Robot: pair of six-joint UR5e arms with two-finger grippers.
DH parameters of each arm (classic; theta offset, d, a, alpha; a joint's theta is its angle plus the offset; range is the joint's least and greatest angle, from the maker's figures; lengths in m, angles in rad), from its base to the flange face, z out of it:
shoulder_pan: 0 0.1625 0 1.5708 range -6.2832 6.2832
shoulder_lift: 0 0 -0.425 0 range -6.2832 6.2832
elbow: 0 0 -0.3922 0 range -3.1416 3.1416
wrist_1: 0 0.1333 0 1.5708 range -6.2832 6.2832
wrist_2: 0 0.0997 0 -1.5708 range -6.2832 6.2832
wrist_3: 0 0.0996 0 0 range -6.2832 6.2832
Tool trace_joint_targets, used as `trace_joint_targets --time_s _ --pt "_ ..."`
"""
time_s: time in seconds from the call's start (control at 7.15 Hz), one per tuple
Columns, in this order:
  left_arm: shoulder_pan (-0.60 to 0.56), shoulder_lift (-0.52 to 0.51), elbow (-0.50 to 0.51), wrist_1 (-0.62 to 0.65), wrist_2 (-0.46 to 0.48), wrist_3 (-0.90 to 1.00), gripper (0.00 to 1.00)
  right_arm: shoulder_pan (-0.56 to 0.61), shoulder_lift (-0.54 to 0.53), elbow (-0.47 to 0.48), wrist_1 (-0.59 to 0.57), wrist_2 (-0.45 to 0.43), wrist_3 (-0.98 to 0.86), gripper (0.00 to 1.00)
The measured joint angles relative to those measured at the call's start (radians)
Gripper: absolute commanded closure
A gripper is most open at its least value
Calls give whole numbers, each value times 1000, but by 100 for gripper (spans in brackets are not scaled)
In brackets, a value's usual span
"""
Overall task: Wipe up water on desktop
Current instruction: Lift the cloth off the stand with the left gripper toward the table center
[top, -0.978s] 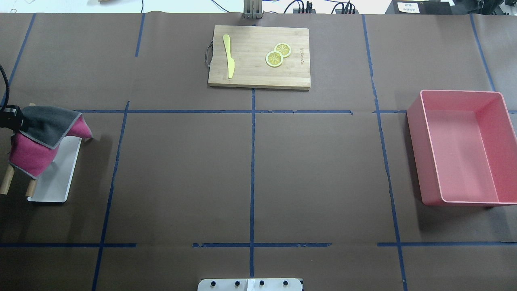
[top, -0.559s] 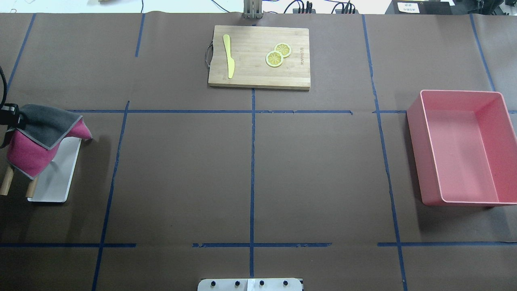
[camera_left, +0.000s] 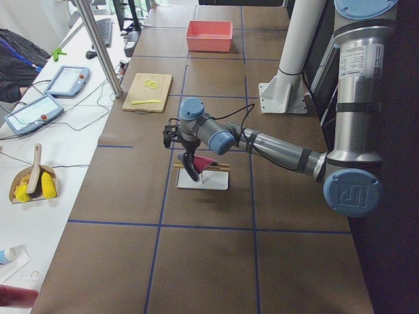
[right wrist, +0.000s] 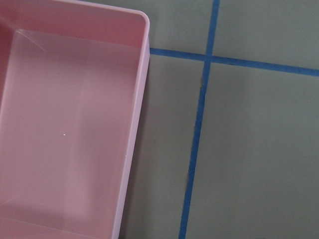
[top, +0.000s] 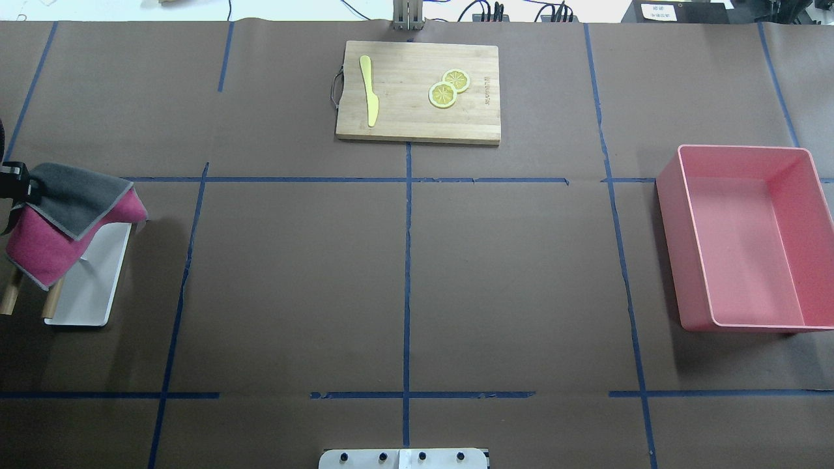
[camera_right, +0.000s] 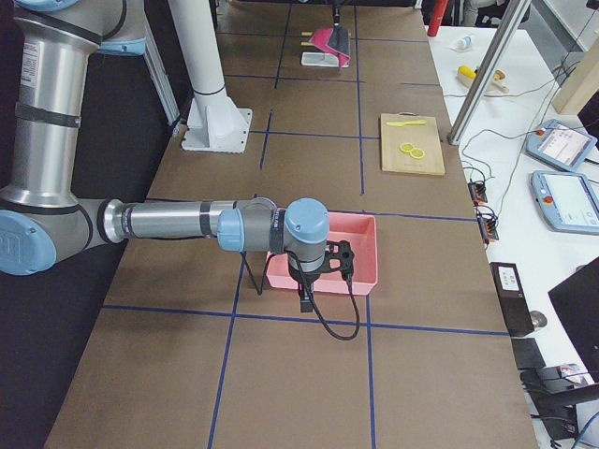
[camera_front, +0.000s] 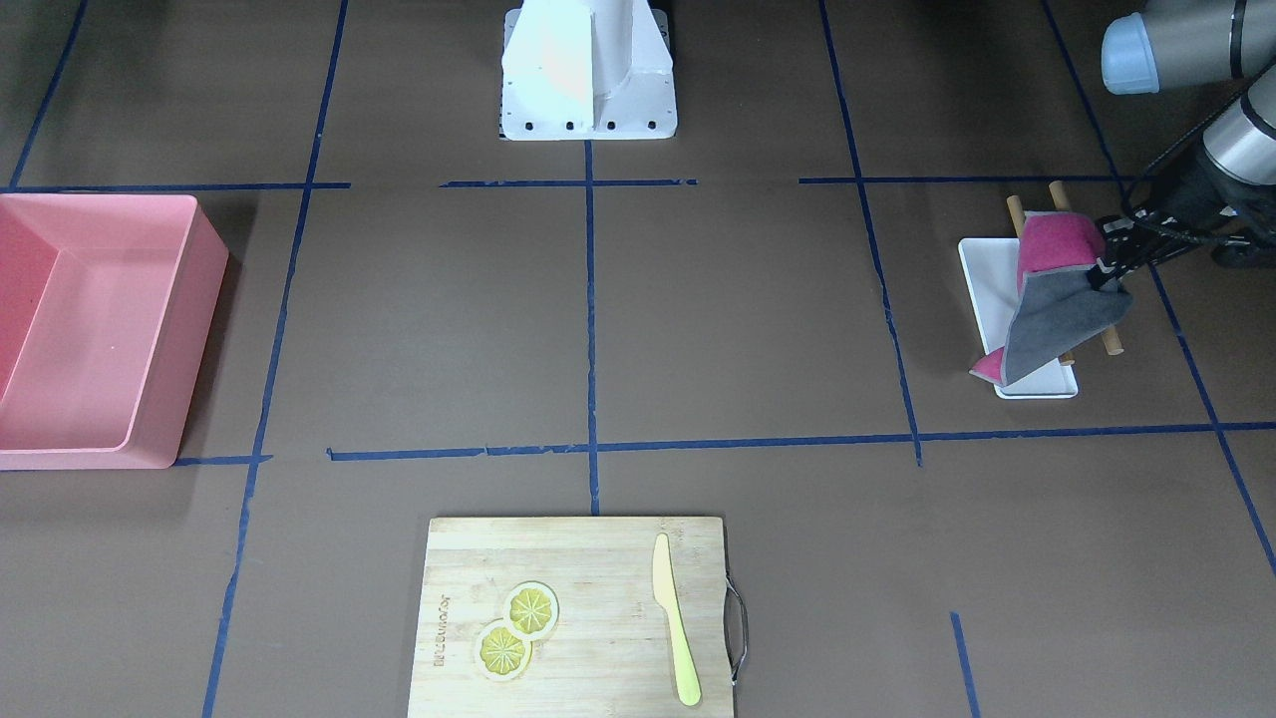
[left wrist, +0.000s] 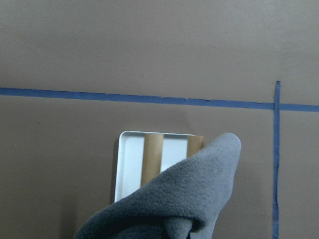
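The desktop (top: 293, 280) is dark brown with blue tape lines; I see no water on it. My left gripper (camera_front: 1107, 271) is at the table's left end and shut on a pink and grey cloth (top: 62, 218). The cloth hangs over a white tray (top: 85, 293) with two wooden rods (top: 10, 296), partly draped on them. It also shows in the left wrist view (left wrist: 169, 199), with no fingers visible. My right gripper (camera_right: 304, 301) hovers by the pink bin's near corner; I cannot tell whether it is open or shut.
A bamboo cutting board (top: 404, 124) with a yellow knife (top: 370, 91) and two lemon slices (top: 443, 95) lies at the far middle. A pink bin (top: 671, 260) stands at the right end. The robot's base plate (top: 404, 459) is at the near edge.
My left gripper and the cloth have shifted slightly to the left and away from the robot. Everything else is unchanged.
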Motion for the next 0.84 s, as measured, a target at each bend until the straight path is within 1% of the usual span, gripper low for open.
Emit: trace_joint_targets --time_s 0.14,0.28,0.42,0.56,0.84 --pt "2 -19 -13 0 -2 -83 100 -1 -1 0 64 25 1 0" --pt "4 -47 -27 0 -11 -184 100 -20 0 0 159 35 0 0" --pt "5 -85 -36 0 -33 -292 100 -69 13 -2 273 36 -3 0" --pt "7 -127 -39 1 -52 -398 100 -124 52 -6 358 39 -3 0" --pt "50 -233 -42 0 -61 -722 100 -235 137 -4 435 30 12 1"
